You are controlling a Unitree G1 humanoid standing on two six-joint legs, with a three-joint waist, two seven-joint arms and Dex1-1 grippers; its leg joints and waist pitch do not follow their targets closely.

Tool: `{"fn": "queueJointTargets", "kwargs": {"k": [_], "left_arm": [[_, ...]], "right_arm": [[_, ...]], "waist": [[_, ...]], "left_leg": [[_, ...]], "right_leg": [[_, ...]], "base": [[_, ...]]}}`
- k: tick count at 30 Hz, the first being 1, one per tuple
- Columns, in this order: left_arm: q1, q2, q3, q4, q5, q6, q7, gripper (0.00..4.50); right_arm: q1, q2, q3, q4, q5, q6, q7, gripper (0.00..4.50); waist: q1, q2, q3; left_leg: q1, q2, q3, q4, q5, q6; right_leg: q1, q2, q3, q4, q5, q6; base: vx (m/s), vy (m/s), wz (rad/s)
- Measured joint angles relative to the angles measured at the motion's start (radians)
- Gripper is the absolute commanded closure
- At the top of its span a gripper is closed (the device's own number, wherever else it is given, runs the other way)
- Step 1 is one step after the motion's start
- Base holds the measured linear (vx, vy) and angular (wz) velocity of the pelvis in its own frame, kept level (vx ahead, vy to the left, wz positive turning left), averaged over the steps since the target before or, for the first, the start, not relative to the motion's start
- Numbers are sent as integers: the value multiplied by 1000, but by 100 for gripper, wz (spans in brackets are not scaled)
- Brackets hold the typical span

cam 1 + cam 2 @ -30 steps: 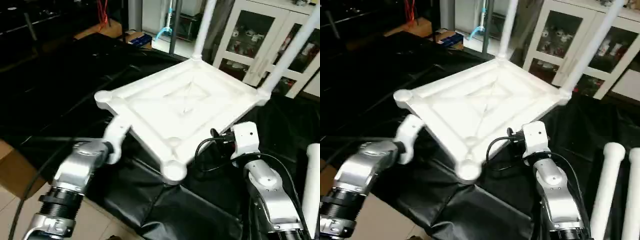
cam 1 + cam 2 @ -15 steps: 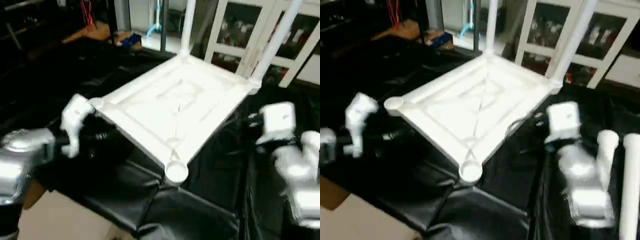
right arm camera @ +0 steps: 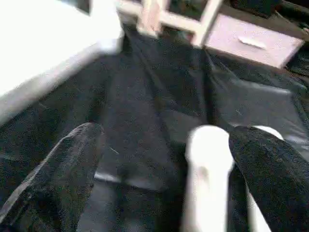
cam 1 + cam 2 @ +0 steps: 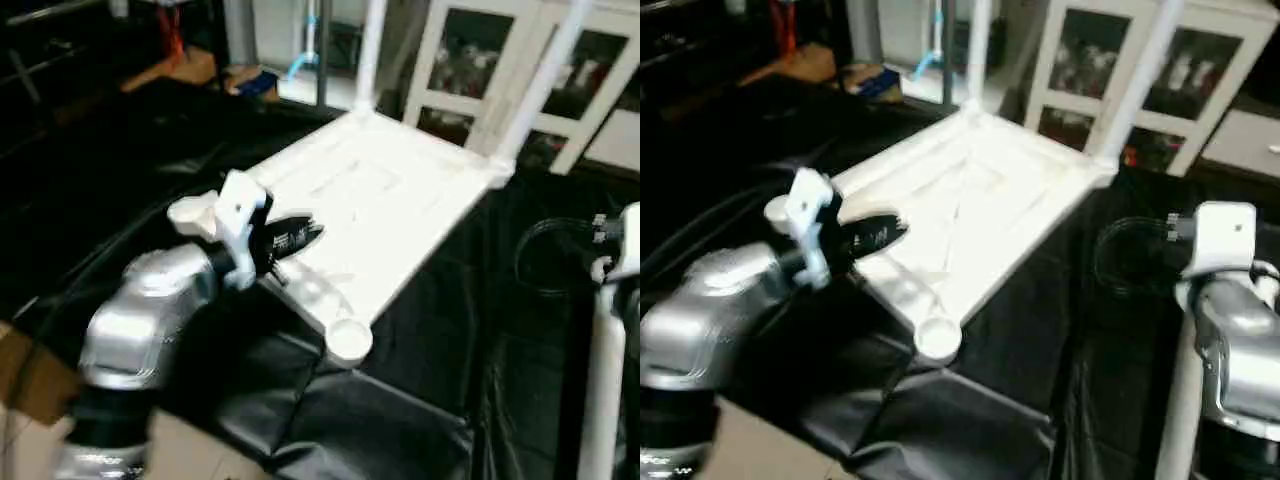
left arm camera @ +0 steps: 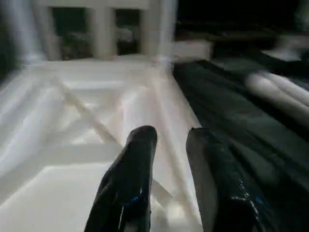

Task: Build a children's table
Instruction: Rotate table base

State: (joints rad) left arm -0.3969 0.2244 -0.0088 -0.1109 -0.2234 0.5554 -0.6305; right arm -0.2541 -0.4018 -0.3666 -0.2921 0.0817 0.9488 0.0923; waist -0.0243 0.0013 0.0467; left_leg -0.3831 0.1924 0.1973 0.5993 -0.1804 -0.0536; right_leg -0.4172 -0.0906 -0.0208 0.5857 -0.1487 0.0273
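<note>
The white tabletop (image 4: 400,190) lies underside up on the black sheet. Two white legs (image 4: 370,50) (image 4: 545,80) stand in its far corner sockets, while the near socket (image 4: 348,338) and the left socket (image 4: 190,212) are empty. My left gripper (image 4: 312,235) hovers over the near-left rim, and its fingers (image 5: 140,150) stand slightly apart with nothing between them. A loose leg (image 4: 1180,400) lies to the right. My right gripper (image 3: 166,133) is wide open, with that leg's end (image 3: 207,159) between its fingers, close to one finger (image 3: 265,164).
A white glass-door cabinet (image 4: 470,60) stands behind the table. The black sheet (image 4: 420,350) covers the work surface and drops off at its near edge. A cardboard box (image 4: 25,385) sits at the lower left. Another white tube end (image 3: 263,131) shows behind the loose leg.
My left arm swung in from the left to over the tabletop's near-left rim. My right arm pulled away from the tabletop toward the loose leg on the right, and its jaws widened.
</note>
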Motion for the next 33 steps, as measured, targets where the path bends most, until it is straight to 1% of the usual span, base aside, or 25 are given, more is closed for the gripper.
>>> {"fn": "queueJointTargets", "kwargs": {"k": [4, 7, 9, 10, 11, 12, 13, 14, 15, 16, 17, 18, 19, 20, 21, 22, 23, 24, 25, 26, 28, 29, 31, 32, 33], "left_arm": [[26, -52, 32, 0, 32, -65, 142, 317], [59, -80, 66, -26, 31, -84, 203, 317], [69, -80, 72, -25, 43, -85, 220, 317], [69, -81, 72, -24, 45, -85, 223, 317], [69, -89, 60, -20, 54, -92, 228, 317], [70, -109, 47, -17, 62, -104, 238, 317], [70, -120, 36, -17, 66, -112, 246, 317], [67, -123, 23, -14, 69, -123, 253, 317], [67, -121, 23, -13, 71, -128, 256, 317], [72, -117, 28, -10, 77, -142, 269, 317], [74, -113, 40, 1, 85, -152, 288, 317], [75, -114, 46, 10, 90, -157, 297, 317], [76, -114, 44, 13, 109, -171, 320, 317], [75, -114, 42, 15, 129, -187, 346, 317], [73, -122, 35, 28, 141, -192, 357, 317], [78, -129, 18, 32, 147, -195, 361, 317], [79, -139, 3, 43, 155, -200, 366, 317], [75, -138, 3, 51, 160, -204, 377, 317], [72, -140, 9, 55, 162, -207, 388, 317], [66, -145, 13, 68, 171, -218, 410, 317], [64, -150, 23, 88, 185, -228, 442, 317], [63, -152, 30, 98, 192, -233, 459, 317], [63, -150, 40, 110, 203, -236, 483, 317], [63, -150, 39, 119, 208, -236, 490, 317], [62, -152, 39, 122, 211, -239, 496, 317]], "right_arm": [[16, 120, 20, -167, 80, -4, 14, 3], [128, 198, 62, -295, 105, -33, 1, 3], [143, 225, 84, -310, 107, -35, -13, 3], [143, 230, 85, -317, 107, -36, -21, 3], [145, 242, 84, -320, 107, -36, -30, 3], [149, 257, 82, -328, 104, -36, -41, 3], [149, 266, 91, -335, 103, -36, -47, 3], [160, 281, 112, -336, 102, -39, -50, 3], [174, 287, 136, -336, 101, -40, -50, 3], [182, 297, 162, -336, 101, -44, -50, 3], [188, 308, 179, -336, 100, -50, -52, 3], [196, 307, 178, -336, 98, -55, -55, 3], [205, 303, 178, -336, 87, -66, -65, 3], [208, 294, 178, -336, 69, -78, -72, 3], [212, 276, 177, -333, 55, -93, -78, 3], [205, 254, 178, -323, 32, -112, -87, 3], [193, 220, 185, -305, 0, -146, -91, 3], [176, 207, 199, -288, -19, -168, -93, 3], [170, 197, 210, -279, -31, -179, -93, 3], [161, 186, 233, -262, -38, -179, -79, 3], [131, 172, 266, -224, -37, -179, -50, 3], [108, 158, 288, -198, -35, -184, -23, 3], [69, 153, 308, -168, -21, -197, 11, 3], [57, 154, 317, -158, -12, -203, 25, 3], [55, 154, 325, -145, -11, -211, 30, 3]], "waist": [[-4, 0, 0], [9, 1, 0], [25, 0, -1], [34, 2, -1], [52, 3, -1], [64, 6, -3], [66, 11, -5], [55, 20, -12], [40, 15, -9], [25, 14, -9], [7, 13, -8], [-2, 11, -6], [-3, 0, -5], [-1, -12, -3], [5, -9, -2], [21, 1, 1], [14, 28, 2], [-5, 45, -3], [-33, 49, -4], [-56, 47, -5], [-66, 52, -7], [-68, 45, -16], [-63, 31, -26], [-55, 18, -31], [-50, 9, -31]], "left_leg": [[-1, 1, -5, 0, 0, 0], [-2, 0, -1, 1, 0, 1], [1, 1, 30, 13, -10, 8], [-1, -3, 31, 26, -21, 13], [-3, -17, 18, 59, -45, 29], [-3, -35, -3, 86, -69, 53], [-6, -53, -29, 98, -91, 47], [1, -71, -26, 108, -107, 54], [9, -80, -6, 105, -112, 70], [14, -80, 21, 102, -114, 90], [23, -79, 54, 97, -118, 104], [35, -80, 80, 87, -118, 112], [52, -80, 121, 72, -120, 113], [65, -83, 167, 66, -121, 112], [63, -88, 164, 84, -135, 81], [53, -100, 84, 123, -164, 31], [48, -96, -54, 154, -159, 17], [40, -74, -82, 139, -169, 7], [33, -65, -87, 137, -162, 12], [30, -60, -88, 125, -149, 19], [26, -47, -93, 102, -127, 24], [19, -43, -99, 79, -106, 23], [8, -42, -109, 52, -82, 20], [4, -43, -113, 44, -74, 12], [3, -45, -119, 42, -68, 17]], "right_leg": [[-3, 5, 2, -1, 0, 1], [-1, 3, 3, -2, -2, 5], [-17, 16, 48, 2, -3, 10], [-22, 23, 76, 5, -1, 21], [-20, 36, 125, 5, 0, 40], [-19, 41, 155, 3, 2, 54], [-18, 54, 187, 0, 2, 68], [-17, 62, 223, -9, 1, 84], [-24, 56, 228, -10, -9, 74], [-40, 32, 166, 22, -45, 38], [-56, 6, 51, 90, -92, -20], [-52, -1, -16, 122, -110, -52], [-40, -5, -60, 131, -122, -74], [-13, 2, -75, 126, -121, -83], [-16, 2, -50, 112, -96, -61], [-6, 4, -36, 107, -82, -55], [2, -1, -66, 94, -72, -47], [2, -7, -85, 89, -70, -45], [4, 4, -75, 76, -68, -42], [-1, 23, -64, 83, -84, -56], [-1, 39, -69, 141, -97, -54], [2, 38, -66, 153, -101, -58], [12, 29, -47, 130, -105, -82], [21, 16, -34, 100, -118, -119], [25, 16, -32, 94, -145, -117]], "base": [[0, 0, 0], [0, 0, 0], [-7, 33, -14], [-13, 123, -47], [-13, 123, -47], [-10, 192, -51], [-15, 254, -51], [-15, 254, -51], [-61, 255, -44], [-79, 250, -53], [-79, 250, -53], [-56, 253, -55], [-45, 193, -59], [-45, 193, -59], [-6, 177, -62], [42, 221, -68], [42, 221, -68], [6, 184, -39], [-25, 125, 18], [-25, 125, 18], [-12, 44, 7], [0, 0, 0], [-39, -118, -10], [-45, -162, -13], [-42, -226, -17]]}}
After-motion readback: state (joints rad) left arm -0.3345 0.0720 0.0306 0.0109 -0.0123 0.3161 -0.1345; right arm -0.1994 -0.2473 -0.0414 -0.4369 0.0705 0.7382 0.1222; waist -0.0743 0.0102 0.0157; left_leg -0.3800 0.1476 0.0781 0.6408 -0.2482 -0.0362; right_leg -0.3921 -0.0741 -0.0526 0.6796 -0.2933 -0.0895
